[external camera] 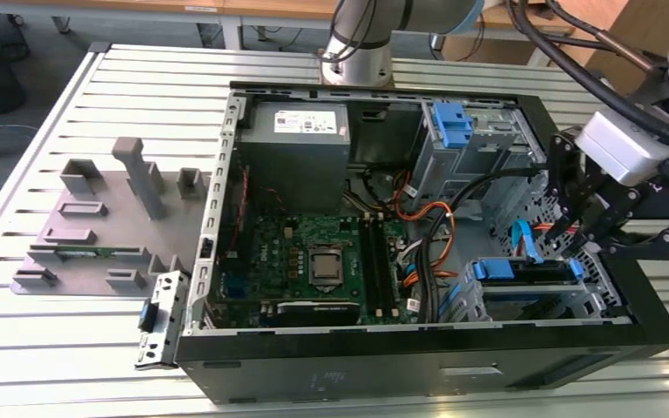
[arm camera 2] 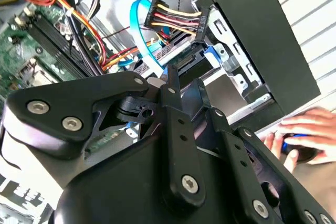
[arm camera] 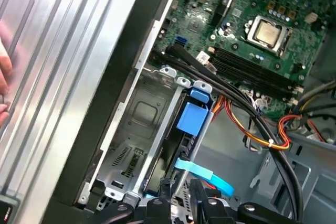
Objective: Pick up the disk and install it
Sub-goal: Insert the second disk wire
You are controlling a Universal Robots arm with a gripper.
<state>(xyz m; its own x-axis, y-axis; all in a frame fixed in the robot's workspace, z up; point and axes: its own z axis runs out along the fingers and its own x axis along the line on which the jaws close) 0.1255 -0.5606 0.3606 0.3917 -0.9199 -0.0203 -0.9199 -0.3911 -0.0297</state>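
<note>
The open computer case (external camera: pixel 428 366) lies on its side on the slatted metal bench (external camera: pixel 67 383). The disk (external camera: pixel 526 272), identified by its blue plastic rails, sits in the drive bay at the near corner of the case on the exterior view's right; in the first wrist view the same blue-railed unit (arm camera: pixel 190 116) stands edge-on within the metal cage. The claw (external camera: pixel 596 233) hangs just above that bay, at the case's wall on the exterior view's right. Its fingers are part open, with a narrow gap between them. A blue flat cable (arm camera: pixel 207 174) and a multi-coloured power connector (arm camera 2: pixel 176 20) lie near the bay. The motherboard (external camera: pixel 317 261) occupies the case floor. A grey fixture plate (external camera: pixel 114 226) rests on the bench on the exterior view's left. A person's hand (arm camera 2: pixel 307 135) rests outside the case.
</note>
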